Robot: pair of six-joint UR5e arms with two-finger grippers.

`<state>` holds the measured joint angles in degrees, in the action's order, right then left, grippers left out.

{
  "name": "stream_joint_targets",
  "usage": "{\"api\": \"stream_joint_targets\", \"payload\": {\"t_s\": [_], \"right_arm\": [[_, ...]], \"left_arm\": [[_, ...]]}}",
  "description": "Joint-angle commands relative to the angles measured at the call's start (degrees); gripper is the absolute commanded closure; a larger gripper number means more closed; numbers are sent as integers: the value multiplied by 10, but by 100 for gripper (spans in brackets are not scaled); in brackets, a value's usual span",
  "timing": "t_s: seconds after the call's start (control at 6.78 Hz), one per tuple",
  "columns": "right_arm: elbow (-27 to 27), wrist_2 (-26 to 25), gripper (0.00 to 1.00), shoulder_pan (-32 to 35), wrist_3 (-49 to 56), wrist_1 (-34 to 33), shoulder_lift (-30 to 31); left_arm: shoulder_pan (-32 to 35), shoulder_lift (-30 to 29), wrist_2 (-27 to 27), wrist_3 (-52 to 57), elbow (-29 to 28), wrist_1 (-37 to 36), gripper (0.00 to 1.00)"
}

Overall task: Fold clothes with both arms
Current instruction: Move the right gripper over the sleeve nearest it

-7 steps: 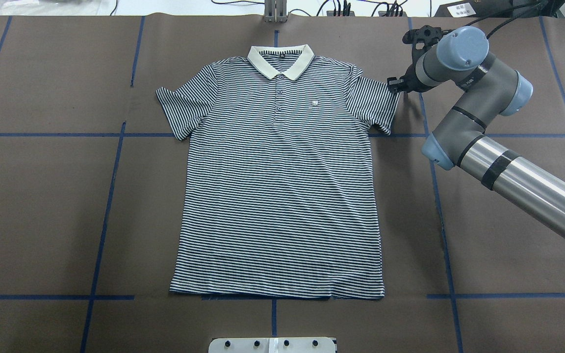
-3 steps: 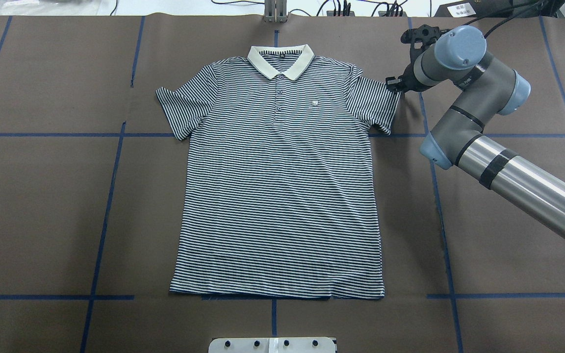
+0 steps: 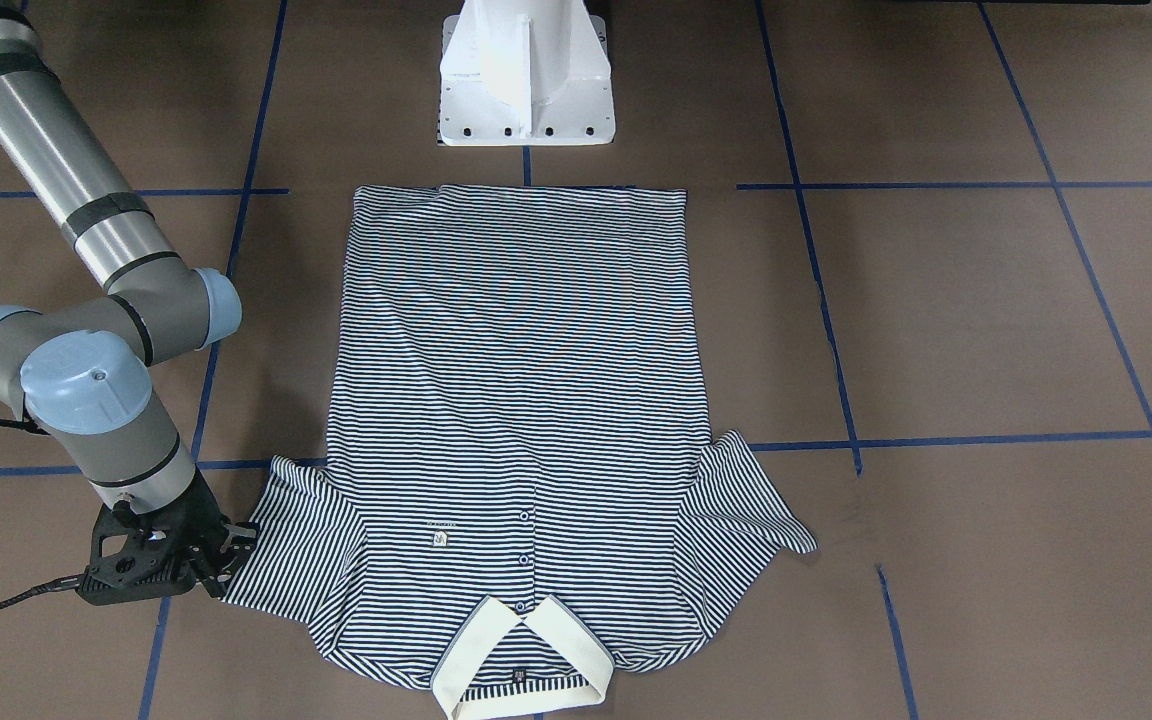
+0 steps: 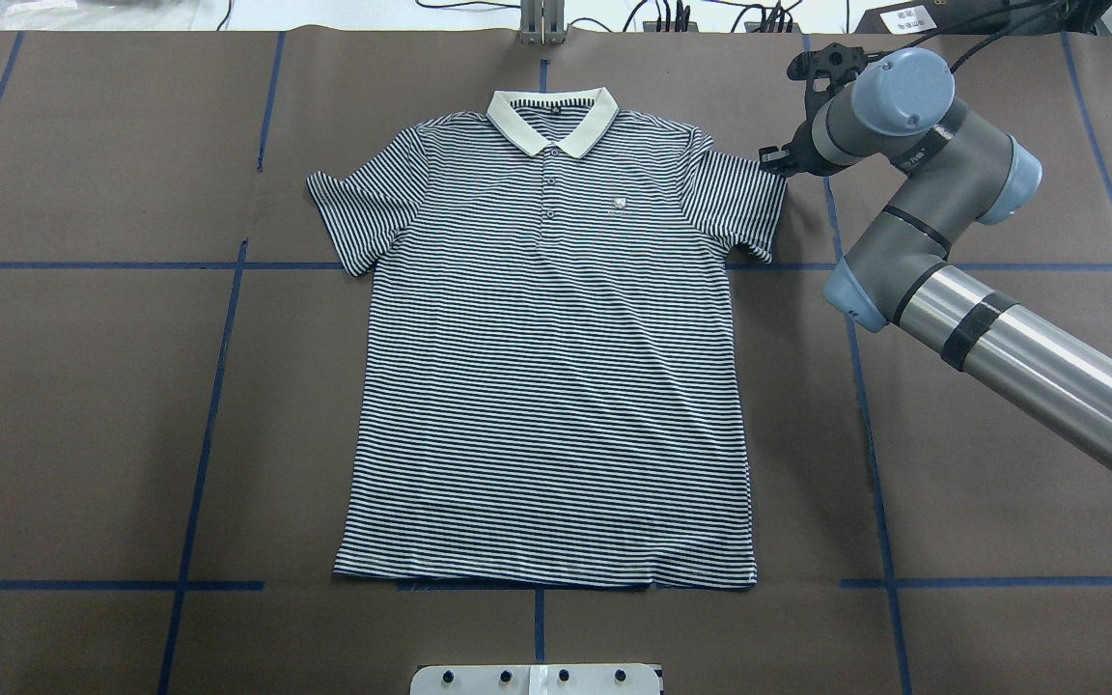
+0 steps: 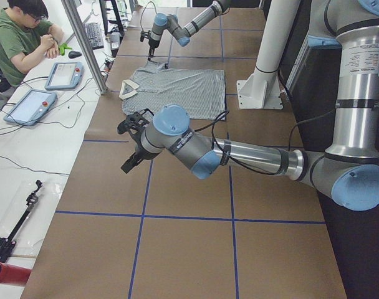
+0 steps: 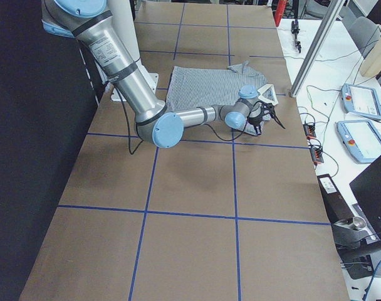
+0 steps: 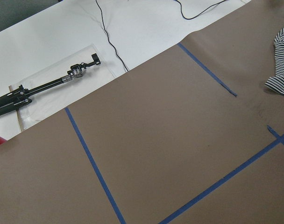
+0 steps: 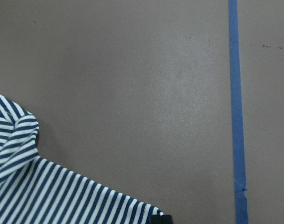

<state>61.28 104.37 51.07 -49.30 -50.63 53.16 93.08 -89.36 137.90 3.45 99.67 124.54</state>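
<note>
The striped polo shirt [image 4: 546,367] lies flat and face up on the brown table, with its cream collar [image 4: 553,118] at the far edge. My right gripper [image 4: 772,160] sits low at the outer hem of the shirt's sleeve [image 4: 737,198] on the right side. From the front, the right gripper [image 3: 234,555] touches that sleeve's edge. The right wrist view shows the hem [image 8: 48,196] with a bit of black fingertip at it; the jaws are shut. My left gripper [image 5: 130,149] hangs over bare table well to the shirt's left, and its state is unclear.
The white pedestal [image 3: 526,75] stands at the shirt's bottom hem. Blue tape lines [image 4: 218,386] cross the brown mat. A seated person [image 5: 21,37], teach pendants [image 5: 62,75] and a metal post [image 5: 83,43] are along the far side. A black rod tool [image 7: 44,88] lies on the white surface.
The right arm's wrist and gripper have crept slightly toward the table's far edge along the sleeve hem. The shirt has not visibly shifted.
</note>
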Motion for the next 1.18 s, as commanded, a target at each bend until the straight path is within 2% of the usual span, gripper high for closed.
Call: {"api": "stream_joint_targets", "payload": {"t_s": [0.0,0.15,0.29,0.44,0.59,1.03], "right_arm": [[63,-7,100,-1,-16,-70,-1],[102,-50,100,-25,-55,-128,-12],[103,-106,100,-68,-122,-180,-52],[63,-162,100,-103,-191,-226,-117],[-13,-191,100,-121,-223,-226,-176],[-36,-210,100,-132,-232,-225,-200]], "left_arm": [[0,1,0,1,0,0,0],[0,1,0,0,-1,0,0],[0,1,0,0,-2,0,0],[0,1,0,0,-2,0,0],[0,1,0,0,-3,0,0],[0,3,0,0,1,0,0]]}}
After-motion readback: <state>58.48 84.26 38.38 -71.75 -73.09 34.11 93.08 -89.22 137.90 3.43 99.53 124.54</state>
